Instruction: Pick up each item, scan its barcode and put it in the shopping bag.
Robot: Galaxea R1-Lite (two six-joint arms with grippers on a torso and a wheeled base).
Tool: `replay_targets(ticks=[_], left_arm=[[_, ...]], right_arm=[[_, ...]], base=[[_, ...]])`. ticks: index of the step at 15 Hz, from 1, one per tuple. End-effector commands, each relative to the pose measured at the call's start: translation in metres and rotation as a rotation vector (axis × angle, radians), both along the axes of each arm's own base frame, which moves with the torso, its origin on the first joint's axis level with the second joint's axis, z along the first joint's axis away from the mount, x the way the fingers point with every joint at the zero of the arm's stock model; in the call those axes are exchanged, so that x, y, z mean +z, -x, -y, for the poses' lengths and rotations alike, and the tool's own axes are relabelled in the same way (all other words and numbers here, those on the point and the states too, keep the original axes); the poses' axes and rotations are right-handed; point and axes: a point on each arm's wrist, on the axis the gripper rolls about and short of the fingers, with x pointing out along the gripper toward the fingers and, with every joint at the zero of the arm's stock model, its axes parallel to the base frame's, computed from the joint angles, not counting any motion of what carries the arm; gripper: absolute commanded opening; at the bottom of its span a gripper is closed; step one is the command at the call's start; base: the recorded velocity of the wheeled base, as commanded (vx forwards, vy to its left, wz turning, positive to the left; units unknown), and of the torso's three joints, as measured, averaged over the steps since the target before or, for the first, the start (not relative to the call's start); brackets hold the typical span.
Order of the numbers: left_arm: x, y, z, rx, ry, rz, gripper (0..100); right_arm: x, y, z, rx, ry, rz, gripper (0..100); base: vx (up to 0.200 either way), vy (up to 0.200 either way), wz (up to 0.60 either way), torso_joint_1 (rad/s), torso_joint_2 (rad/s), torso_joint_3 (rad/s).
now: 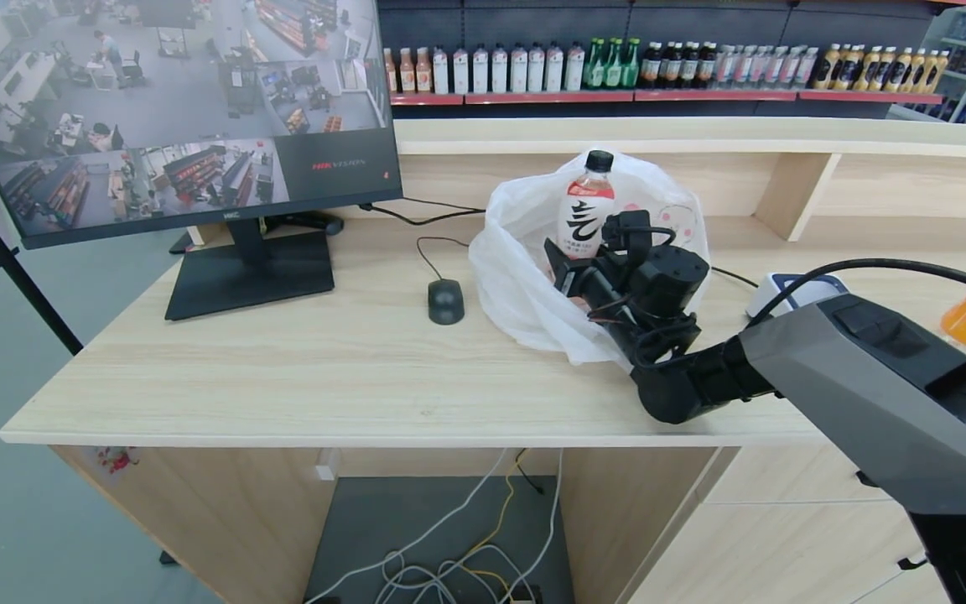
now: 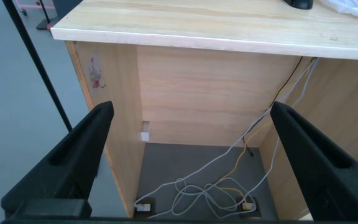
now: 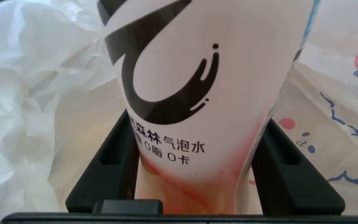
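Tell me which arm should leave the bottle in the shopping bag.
Right. The right gripper holds the bottle inside the shopping bag, so it likely only needs to let go. The left gripper hangs open in front of the table edge, away from the bag.

Bright, even light covers the desk [image 1: 282, 369], with soft shadows beside the mouse [image 1: 446, 302] and a dimmer recess beneath.

Right gripper [image 3: 199, 124] jaws gripping bottle [image 3: 191, 74], left gripper [image 2: 191, 109] jaws apart
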Motion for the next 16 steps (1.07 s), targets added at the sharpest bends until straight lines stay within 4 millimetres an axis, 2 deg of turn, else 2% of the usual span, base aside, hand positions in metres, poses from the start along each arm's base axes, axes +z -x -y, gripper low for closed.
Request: replay_targets(ticks=[1, 16], left_arm=[[0.0, 0.0, 0.0, 0.0, 0.0, 0.0, 100], [0.0001, 0.0, 0.0, 0.0, 0.0, 0.002, 100]], right_arm=[[-0.0013, 0.0024, -0.0007, 0.003, 0.005, -0.01, 0], [-0.0017, 0.0043, -0.0048, -0.019, 0.104, 0.023, 0]], base=[[0.0, 0.0, 0.0, 0.0, 0.0, 0.0], [0.0, 0.0, 0.0, 0.0, 0.0, 0.0]])
